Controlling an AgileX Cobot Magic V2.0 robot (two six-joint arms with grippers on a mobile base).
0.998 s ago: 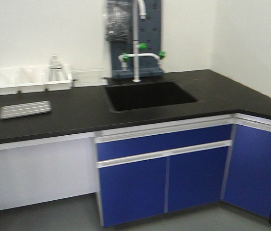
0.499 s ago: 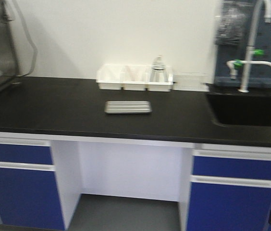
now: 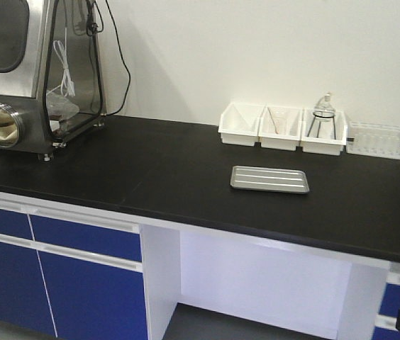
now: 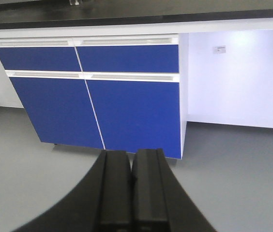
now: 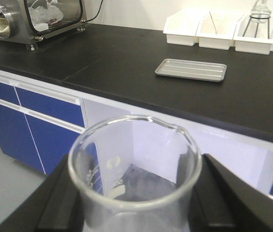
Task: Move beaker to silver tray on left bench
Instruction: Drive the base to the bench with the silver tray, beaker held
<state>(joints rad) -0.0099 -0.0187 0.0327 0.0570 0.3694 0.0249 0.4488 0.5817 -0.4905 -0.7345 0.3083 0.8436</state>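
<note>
Beaker (image 5: pixel 134 174) upright, clamped in the right gripper (image 5: pixel 135 208), held out in front of the left bench (image 3: pixel 136 170). Silver tray (image 3: pixel 269 179) lies flat on the bench, well apart from the beaker. Left gripper (image 4: pixel 131 166) fingers pressed together.

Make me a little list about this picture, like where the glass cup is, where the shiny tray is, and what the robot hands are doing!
Beaker: clamped in the right gripper, out in front of the left bench, not on it
Left gripper: shut, holding nothing, facing the blue cupboards
Silver tray: lying flat on the left bench, nothing on it
Behind the tray: three white bins by the wall
Job done: not yet, the beaker is not on the tray
</note>
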